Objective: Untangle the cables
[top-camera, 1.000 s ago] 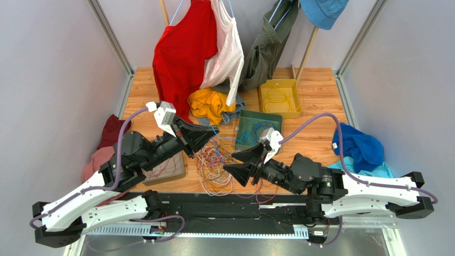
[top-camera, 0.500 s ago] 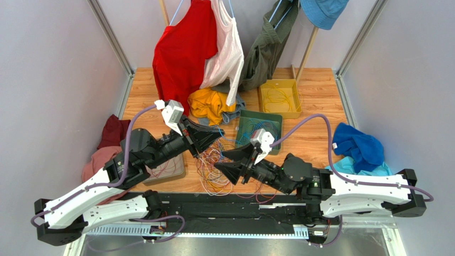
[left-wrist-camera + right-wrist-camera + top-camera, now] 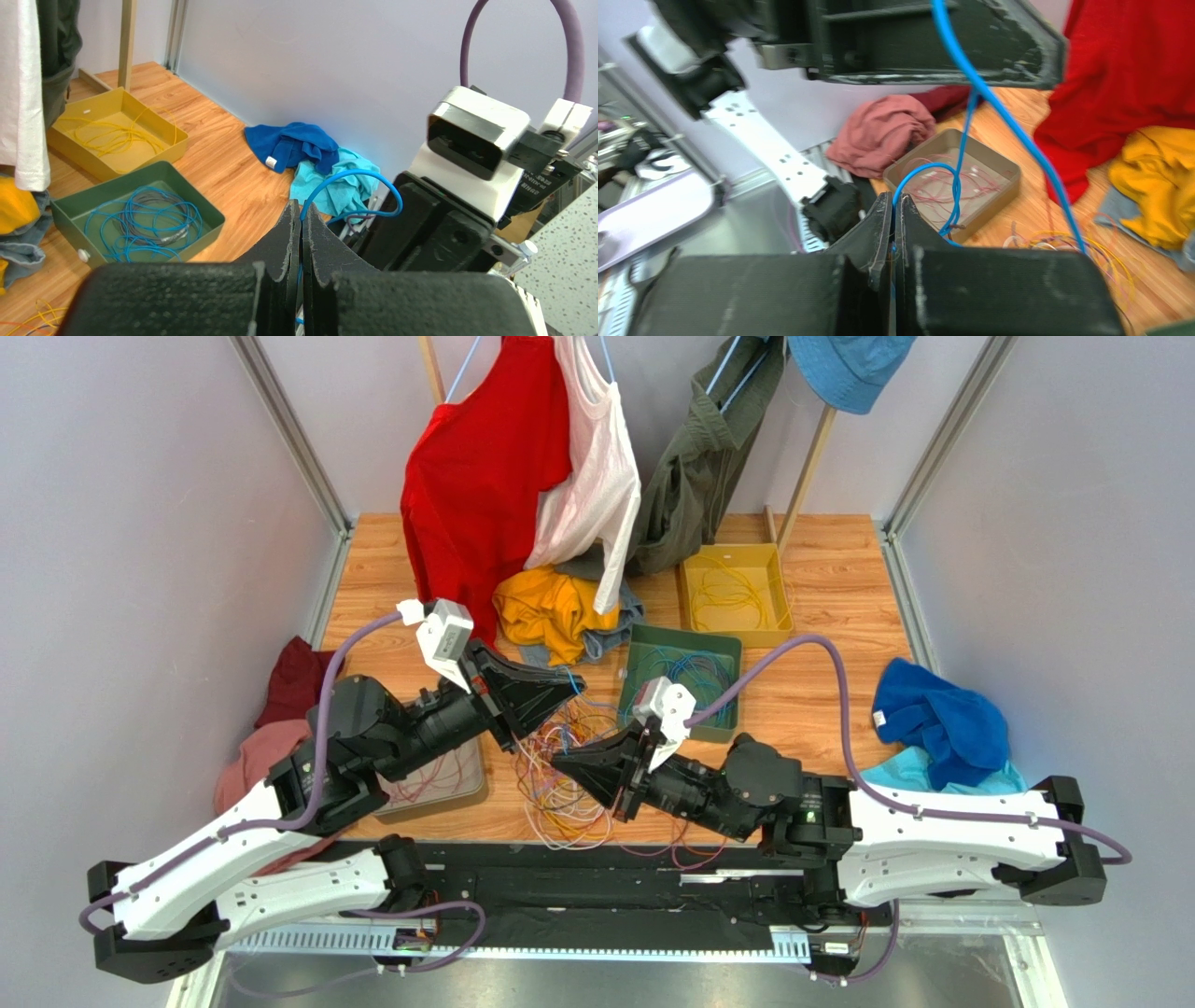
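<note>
A loose tangle of thin orange, red, purple and white cables [image 3: 551, 787] lies on the wooden table near its front edge. My left gripper [image 3: 570, 686] hangs over the tangle's far side, shut on a blue cable [image 3: 366, 175] that arcs out past its tips [image 3: 302, 206]. My right gripper [image 3: 560, 759] sits just in front of it, over the tangle. It is shut on the same blue cable [image 3: 992, 105], which runs up from its tips [image 3: 894, 200] to the left gripper [image 3: 934, 42] overhead.
A green tray [image 3: 730, 647] holds blue cables, a yellow tray [image 3: 780, 595] behind it holds yellow ones, and a brown tray [image 3: 477, 781] with red ones sits under my left arm. Red shirt [image 3: 484, 476], yellow cloth [image 3: 550, 609], blue cloth [image 3: 940, 721] and pink cloth [image 3: 267, 742] surround the workspace.
My right gripper has moved left toward the left gripper and gone from open to shut on the blue cable. The left gripper shifted only slightly and stayed shut.
</note>
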